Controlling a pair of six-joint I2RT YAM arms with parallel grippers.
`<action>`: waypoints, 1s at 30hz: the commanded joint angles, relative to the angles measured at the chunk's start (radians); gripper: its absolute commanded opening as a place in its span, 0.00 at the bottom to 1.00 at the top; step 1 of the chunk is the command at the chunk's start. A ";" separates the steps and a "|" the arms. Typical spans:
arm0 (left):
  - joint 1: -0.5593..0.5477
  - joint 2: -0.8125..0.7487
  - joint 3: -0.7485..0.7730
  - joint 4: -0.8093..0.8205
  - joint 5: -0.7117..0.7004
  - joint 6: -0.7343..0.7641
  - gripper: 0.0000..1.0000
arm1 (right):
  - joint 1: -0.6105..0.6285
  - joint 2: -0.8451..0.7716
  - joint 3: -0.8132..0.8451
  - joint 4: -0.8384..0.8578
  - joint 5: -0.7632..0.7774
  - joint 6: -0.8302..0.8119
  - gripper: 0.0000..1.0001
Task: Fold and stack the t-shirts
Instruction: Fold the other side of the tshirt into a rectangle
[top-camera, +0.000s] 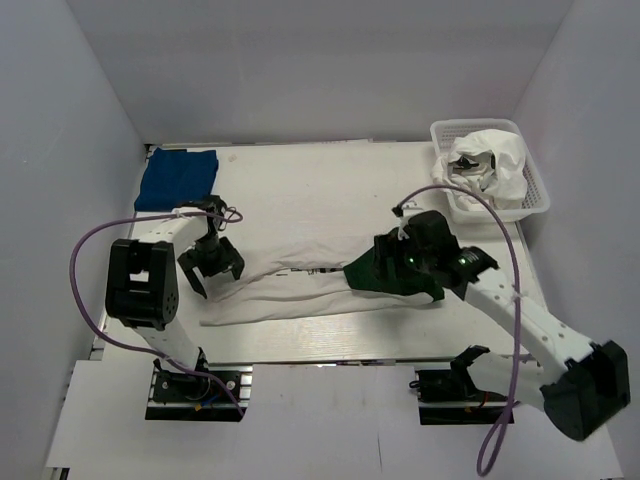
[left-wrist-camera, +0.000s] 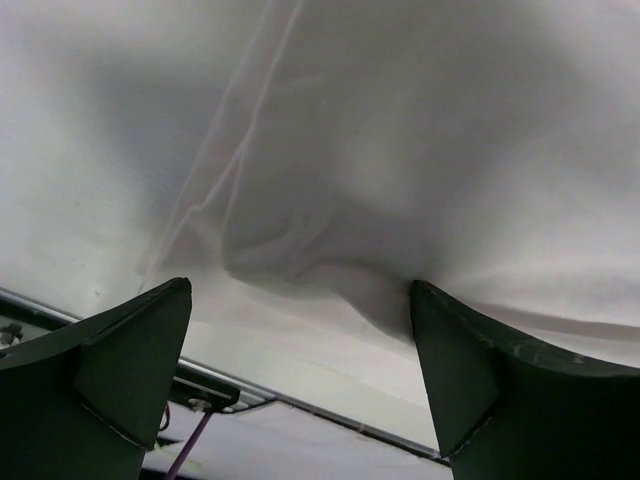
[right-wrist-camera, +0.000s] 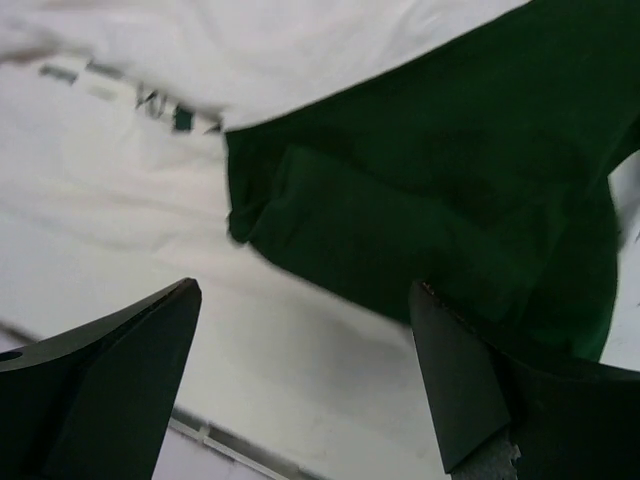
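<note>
The white t-shirt with dark green sleeves (top-camera: 300, 285) lies bunched in a long strip across the table's middle. One green sleeve (top-camera: 390, 278) is at its right end. My left gripper (top-camera: 214, 274) hovers open over the strip's left end. In the left wrist view its fingers (left-wrist-camera: 130, 360) straddle a raised white fold (left-wrist-camera: 330, 270) without holding it. My right gripper (top-camera: 388, 262) stands open over the green sleeve (right-wrist-camera: 430, 200), and black print (right-wrist-camera: 160, 100) shows on the white cloth beside it. The folded royal-blue t-shirt (top-camera: 178, 178) rests at the back left corner.
A white plastic basket (top-camera: 535, 185) holding crumpled white cloth (top-camera: 490, 160) stands at the back right. White walls close in the table on three sides. A metal rail (top-camera: 320, 365) runs along the near edge, between the arm bases.
</note>
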 joint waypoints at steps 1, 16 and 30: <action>-0.003 -0.030 -0.016 -0.055 -0.010 -0.036 1.00 | 0.000 0.143 0.095 0.020 0.214 0.083 0.90; -0.003 -0.036 -0.037 -0.043 0.016 -0.115 0.95 | -0.020 0.340 0.006 0.029 0.178 0.171 0.90; -0.003 -0.026 -0.068 -0.003 0.021 -0.193 0.15 | -0.038 0.318 -0.058 0.035 0.169 0.180 0.90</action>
